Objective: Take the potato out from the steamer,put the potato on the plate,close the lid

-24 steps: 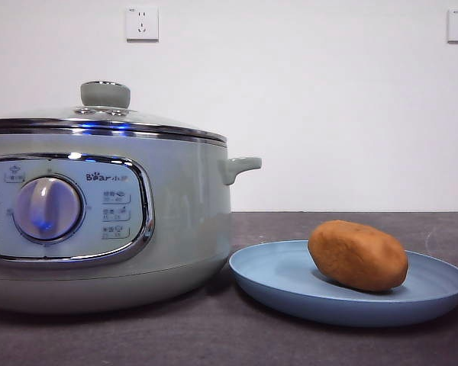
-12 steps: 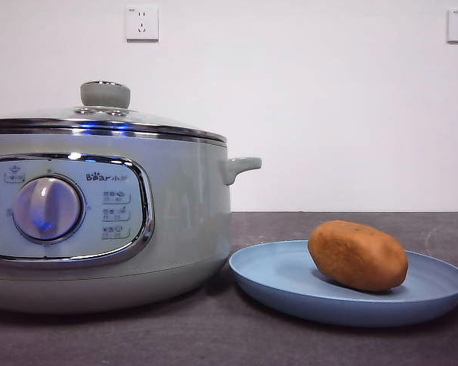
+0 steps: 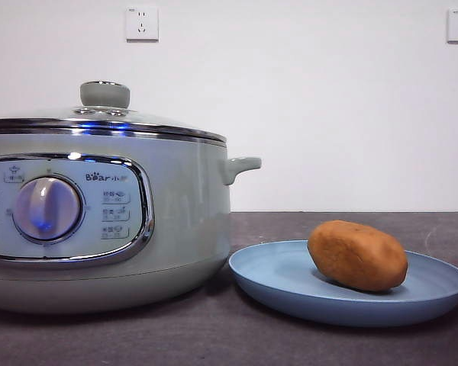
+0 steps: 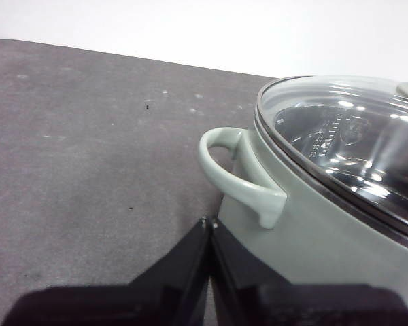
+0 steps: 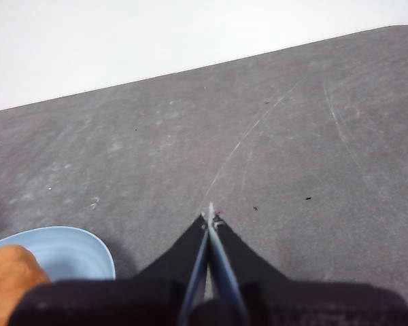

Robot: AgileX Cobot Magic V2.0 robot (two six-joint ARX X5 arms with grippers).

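Now, the scene as it is showing:
Potato (image 3: 357, 256): it is lying on its side on the plate, toward the right part, not touching the steamer.
Plate (image 3: 290, 293): it is sitting flat on the dark table (image 3: 214, 335), just to the right of the steamer, its left rim very close to the pot's base.
Steamer (image 3: 183, 221): it is standing at the left, with the control panel and round dial (image 3: 47, 208) facing the front camera.
Lid (image 3: 105, 122): it is resting closed on the steamer, knob (image 3: 105, 94) pointing up.
Left gripper (image 4: 210, 223): its jaws are pressing together and holding nothing; it is hanging near the steamer's side handle (image 4: 241, 173) without touching it.
Right gripper (image 5: 209, 216): its jaws are meeting at the tips and gripping nothing; it is staying over bare table, to the side of the plate.
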